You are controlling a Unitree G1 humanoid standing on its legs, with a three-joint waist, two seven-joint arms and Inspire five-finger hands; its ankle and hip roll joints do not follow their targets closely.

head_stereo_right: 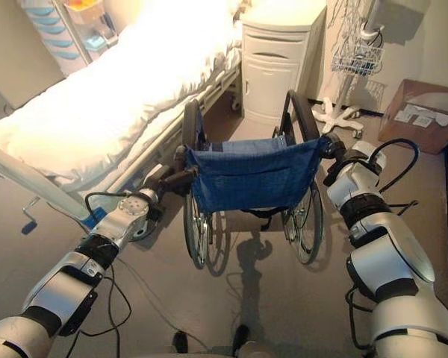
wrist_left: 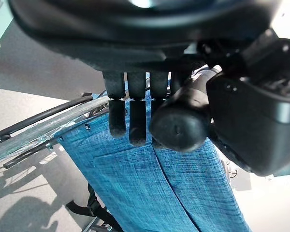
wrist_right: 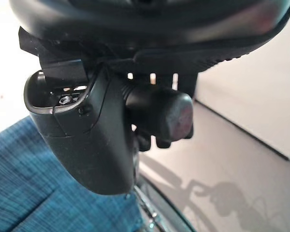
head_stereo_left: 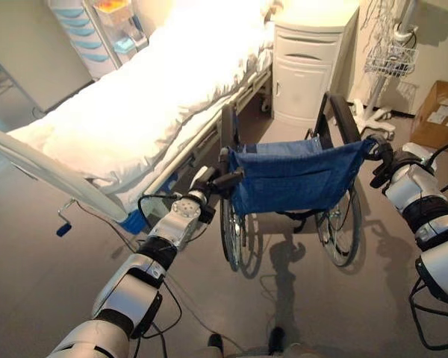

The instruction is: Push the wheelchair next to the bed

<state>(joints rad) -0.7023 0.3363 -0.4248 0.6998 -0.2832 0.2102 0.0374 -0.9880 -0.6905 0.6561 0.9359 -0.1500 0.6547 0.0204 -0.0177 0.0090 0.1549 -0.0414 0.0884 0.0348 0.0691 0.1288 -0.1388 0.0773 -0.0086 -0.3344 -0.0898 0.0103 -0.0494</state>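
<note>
Wheelchair [head_stereo_left: 295, 183] on grey floor [head_stereo_left: 52, 283], just beside bed [head_stereo_left: 134, 104], backrest toward the camera. Backrest of blue woven cloth, sagging a little between two dark push handles; thin spoked wheels with black tyres either side. Bed covered in white, softly rumpled quilt, with pale curved footboard rail [head_stereo_left: 45, 175] at near end and blue crank handle [head_stereo_left: 64, 228] below it. White bedside cabinet [head_stereo_left: 310, 63] with rounded drawer fronts at head of bed, close behind the chair. White wire basket on a stand [head_stereo_left: 388, 63] further right, brown cardboard box [head_stereo_left: 442, 112] against the wall.

Left hand [head_stereo_left: 213, 183] stretched forward from a straightened silver-grey arm, fingers [wrist_left: 130, 113] curled over left push handle [wrist_left: 179, 125], thumb closing from the other side; round rubbery handle end poking out of the grasp. Right hand [head_stereo_right: 343, 158] likewise wrapped round right push handle [wrist_right: 166, 116], thumb [wrist_right: 92, 140] and fingers closed about it, arm bent at elbow.
</note>
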